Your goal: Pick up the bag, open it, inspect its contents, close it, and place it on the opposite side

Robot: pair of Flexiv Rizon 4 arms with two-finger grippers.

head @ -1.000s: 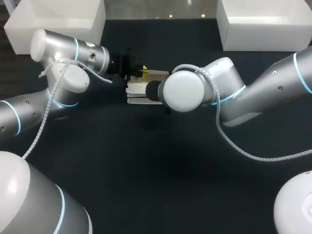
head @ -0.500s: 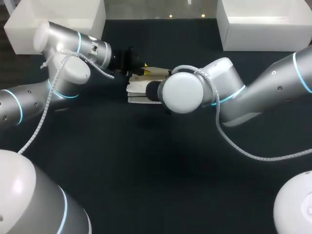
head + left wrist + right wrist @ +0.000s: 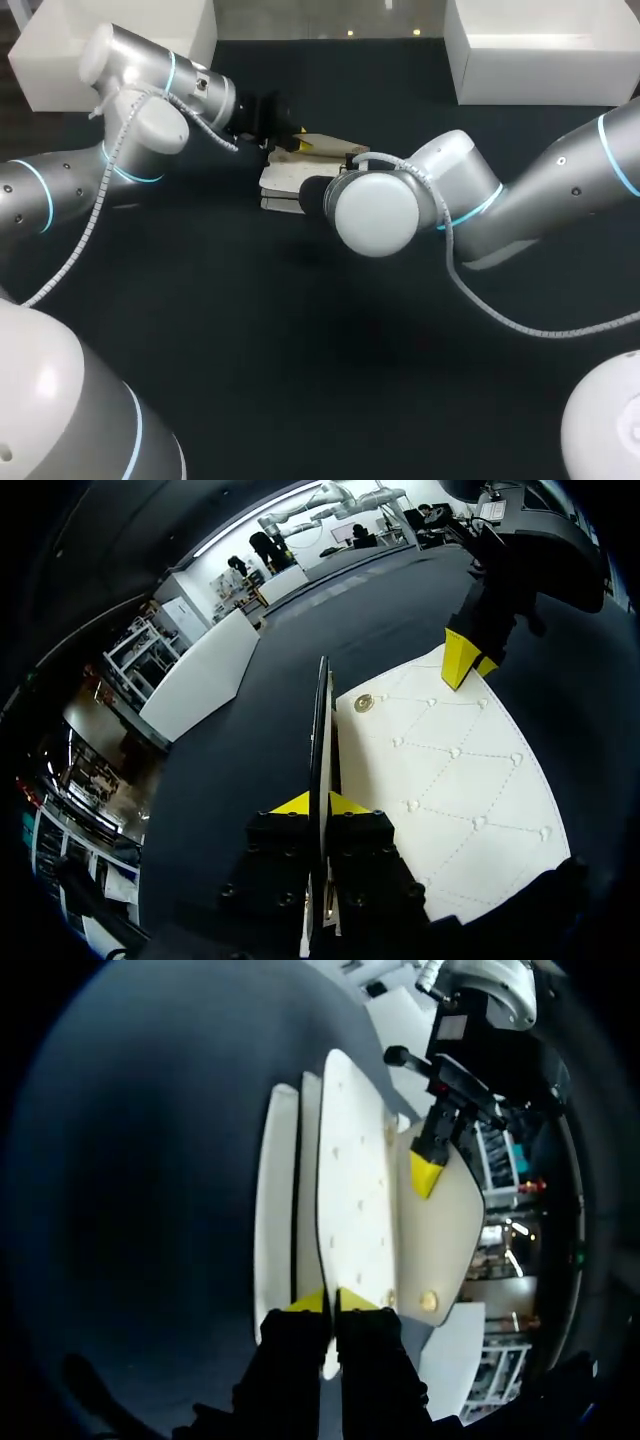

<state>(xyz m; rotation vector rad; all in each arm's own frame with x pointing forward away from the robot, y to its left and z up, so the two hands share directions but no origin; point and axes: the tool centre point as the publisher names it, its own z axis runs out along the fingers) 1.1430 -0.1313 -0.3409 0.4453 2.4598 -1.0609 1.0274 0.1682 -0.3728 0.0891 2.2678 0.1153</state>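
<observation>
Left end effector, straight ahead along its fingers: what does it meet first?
The bag itself: the left end effector is shut on its edge-on flap, which runs on ahead. Past it, slightly aside, sits the right end effector; depth is unclear.

Dark table (image 3: 300, 390), white bin (image 3: 120, 50), second white bin (image 3: 530, 65)

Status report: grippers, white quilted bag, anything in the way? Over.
Left gripper shut on white quilted bag's edge. Right gripper shut on its opposite end. Nothing else near it.
</observation>
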